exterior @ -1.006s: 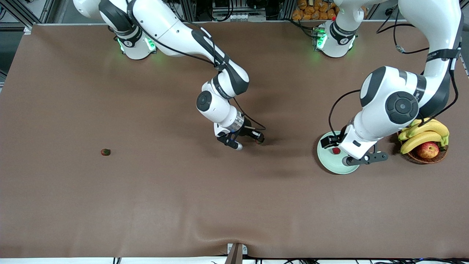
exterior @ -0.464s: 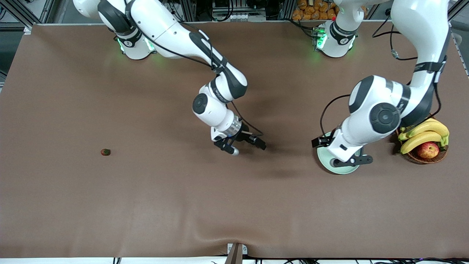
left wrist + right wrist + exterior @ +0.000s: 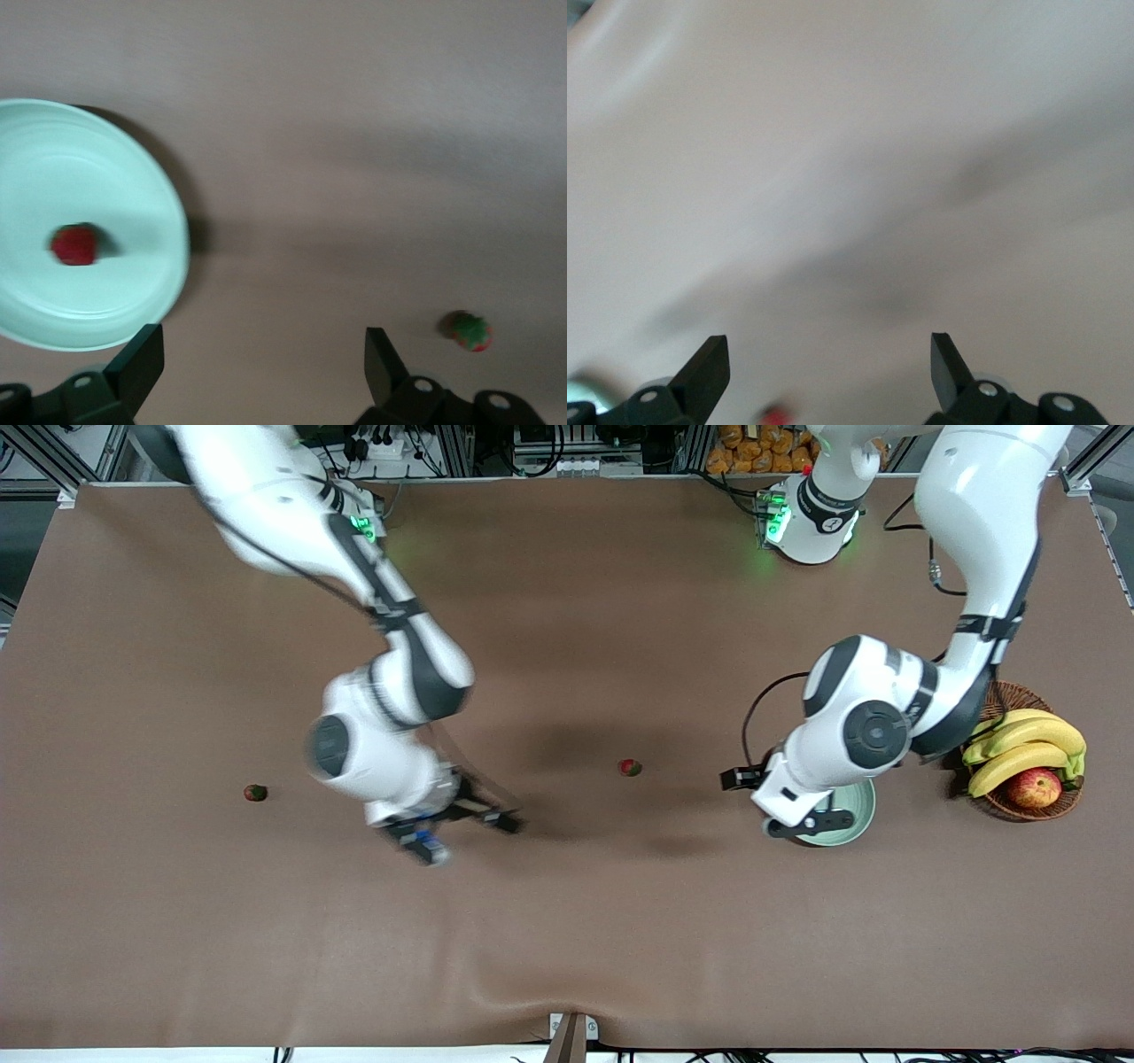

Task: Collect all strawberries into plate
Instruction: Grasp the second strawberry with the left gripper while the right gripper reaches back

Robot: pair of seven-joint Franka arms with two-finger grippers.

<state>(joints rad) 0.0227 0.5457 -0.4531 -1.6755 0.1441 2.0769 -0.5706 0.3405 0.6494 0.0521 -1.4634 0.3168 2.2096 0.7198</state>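
Two strawberries lie on the brown table: one near the middle (image 3: 630, 767) and one toward the right arm's end (image 3: 255, 792). A third strawberry (image 3: 74, 245) lies in the mint-green plate (image 3: 133, 177); in the front view the left arm hides it. The plate (image 3: 864, 808) sits beside the basket. My left gripper (image 3: 769, 815) is open and empty, over the plate's edge on the middle strawberry's side (image 3: 263, 354). The middle strawberry also shows in the left wrist view (image 3: 468, 330). My right gripper (image 3: 469, 837) is open and empty, over bare table between the two loose berries (image 3: 828, 359).
A brown wicker basket (image 3: 1001, 695) with bananas (image 3: 1028, 748) and a red-yellow apple (image 3: 1034, 786) stands at the left arm's end, next to the plate. A blurred red spot (image 3: 775, 413) shows at the edge of the right wrist view. The table's front edge has a ripple (image 3: 496, 979).
My right gripper swung away from the middle strawberry toward the right arm's end, leaving that berry on the table. My left gripper moved from over the plate toward its edge.
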